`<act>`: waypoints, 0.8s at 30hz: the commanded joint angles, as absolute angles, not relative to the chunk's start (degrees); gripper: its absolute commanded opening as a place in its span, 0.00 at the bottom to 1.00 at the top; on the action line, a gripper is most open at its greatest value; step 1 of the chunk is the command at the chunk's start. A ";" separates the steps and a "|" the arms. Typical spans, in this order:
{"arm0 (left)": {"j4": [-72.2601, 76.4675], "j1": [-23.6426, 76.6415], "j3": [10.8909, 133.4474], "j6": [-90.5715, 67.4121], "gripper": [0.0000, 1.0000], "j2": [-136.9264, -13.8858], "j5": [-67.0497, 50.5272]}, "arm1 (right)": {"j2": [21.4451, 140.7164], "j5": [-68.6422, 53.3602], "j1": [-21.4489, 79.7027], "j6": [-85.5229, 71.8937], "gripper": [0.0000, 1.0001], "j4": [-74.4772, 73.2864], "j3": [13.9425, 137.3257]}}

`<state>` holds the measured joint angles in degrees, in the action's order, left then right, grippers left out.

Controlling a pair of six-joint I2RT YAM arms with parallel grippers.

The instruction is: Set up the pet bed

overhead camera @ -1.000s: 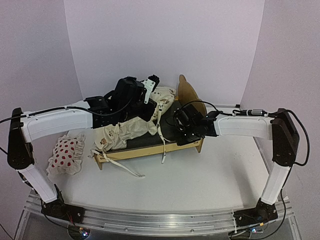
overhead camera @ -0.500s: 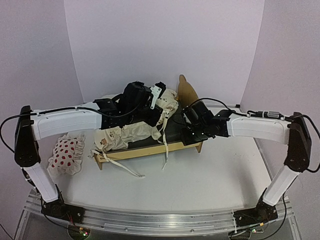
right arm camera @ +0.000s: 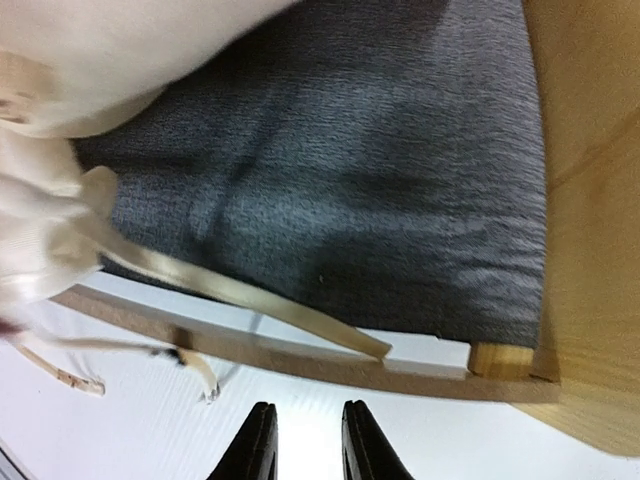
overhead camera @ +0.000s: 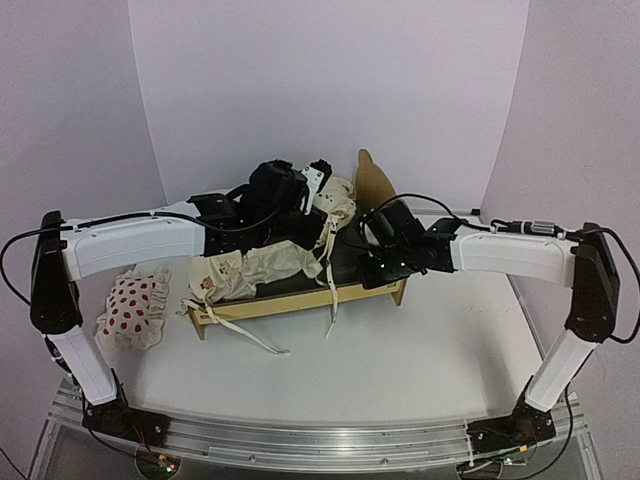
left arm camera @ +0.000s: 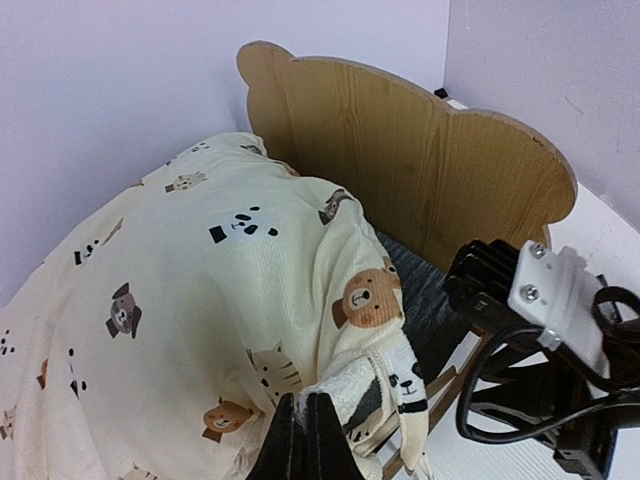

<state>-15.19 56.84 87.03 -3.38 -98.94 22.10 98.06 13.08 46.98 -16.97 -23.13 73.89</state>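
Note:
The pet bed [overhead camera: 300, 297] is a light plywood frame with a bear-ear headboard [left arm camera: 400, 150] and a dark grey fabric base [right arm camera: 330, 170]. A cream cushion [overhead camera: 255, 268] printed with bear faces lies bunched over its left and middle part. My left gripper [left arm camera: 307, 425] is shut on a ruffled edge of the cushion [left arm camera: 200, 300], held up near the headboard. My right gripper [right arm camera: 305, 440] hovers over the white table just outside the front side rail [right arm camera: 300, 355], close to the headboard end. Its jaws are a little apart with nothing between them.
A small white pillow [overhead camera: 130, 310] with red spots lies on the table left of the bed. Cream ribbon ties [overhead camera: 330, 300] hang from the cushion over the front rail onto the table; one tie [right arm camera: 250, 300] crosses the grey base.
My left gripper has carried the cushion edge to the right, toward the headboard. My right gripper opened wider, then narrowed again, and shifted slightly along the bed's front.

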 commanded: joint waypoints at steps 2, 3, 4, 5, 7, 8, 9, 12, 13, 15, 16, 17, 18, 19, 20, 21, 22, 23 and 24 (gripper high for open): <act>-16.34 56.73 85.62 -4.39 0.00 -90.63 28.72 | 102.90 9.33 47.34 -17.01 0.24 -20.35 80.19; -16.58 56.72 85.33 -4.37 0.00 -89.94 29.54 | 103.75 8.64 47.34 -17.14 0.24 -20.23 80.96; -16.75 56.68 85.06 -4.27 0.00 -89.30 30.46 | 104.48 7.85 47.32 -17.24 0.24 -20.10 81.82; -16.85 56.65 84.73 -4.16 0.00 -88.78 31.03 | 105.36 7.16 47.32 -17.30 0.24 -19.98 82.61; -16.69 56.47 83.90 -4.13 0.00 -87.60 31.42 | 107.48 5.79 47.32 -17.41 0.23 -19.79 84.70; -16.67 56.41 83.48 -4.15 0.00 -86.99 31.44 | 108.37 5.04 47.34 -17.48 0.23 -19.73 85.57; -16.61 56.36 83.17 -4.20 0.00 -86.64 31.50 | 109.36 4.46 47.36 -17.56 0.23 -19.62 86.47; -16.85 56.18 82.48 -4.35 0.00 -85.91 31.99 | 111.61 2.45 47.30 -18.02 0.22 -19.39 88.66; -16.86 56.13 82.27 -4.42 0.00 -85.67 32.05 | 112.36 1.65 47.32 -18.22 0.22 -19.34 89.32; -16.74 55.97 81.94 -4.48 0.00 -85.10 32.09 | 113.64 -0.20 47.34 -18.78 0.22 -19.31 90.66; -16.64 55.91 81.77 -4.49 0.00 -84.80 32.11 | 114.12 -1.60 47.33 -19.03 0.22 -19.32 91.05; -16.53 55.83 81.68 -4.51 0.00 -84.63 32.03 | 114.53 -2.49 47.33 -19.30 0.22 -19.23 91.31; -16.46 55.73 81.60 -4.49 0.00 -84.47 31.87 | 114.78 -3.13 47.32 -19.53 0.22 -19.14 91.47; -16.41 55.63 81.52 -4.48 0.00 -84.41 31.66 | 114.88 -3.63 47.35 -19.67 0.22 -19.08 91.56; -16.35 55.57 81.48 -4.48 0.00 -84.47 31.31 | 114.80 -4.02 47.31 -19.67 0.22 -19.07 91.49; -16.35 55.55 81.55 -4.48 0.00 -84.64 31.01 | 114.47 -3.98 47.33 -19.52 0.22 -19.07 91.17; -16.35 55.50 81.57 -4.53 0.00 -84.83 30.52 | 113.98 -3.55 47.31 -19.30 0.22 -19.07 90.71; -16.34 55.49 81.67 -4.56 0.00 -85.17 30.13 | 113.31 -2.56 47.29 -18.82 0.22 -19.05 89.78; -16.29 55.50 81.78 -4.57 0.00 -85.51 29.68 | 112.43 -1.41 47.30 -18.19 0.22 -19.06 88.94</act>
<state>-16.58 55.98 81.49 -3.71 -87.86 29.54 114.43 -1.39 46.98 -18.74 -20.20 89.19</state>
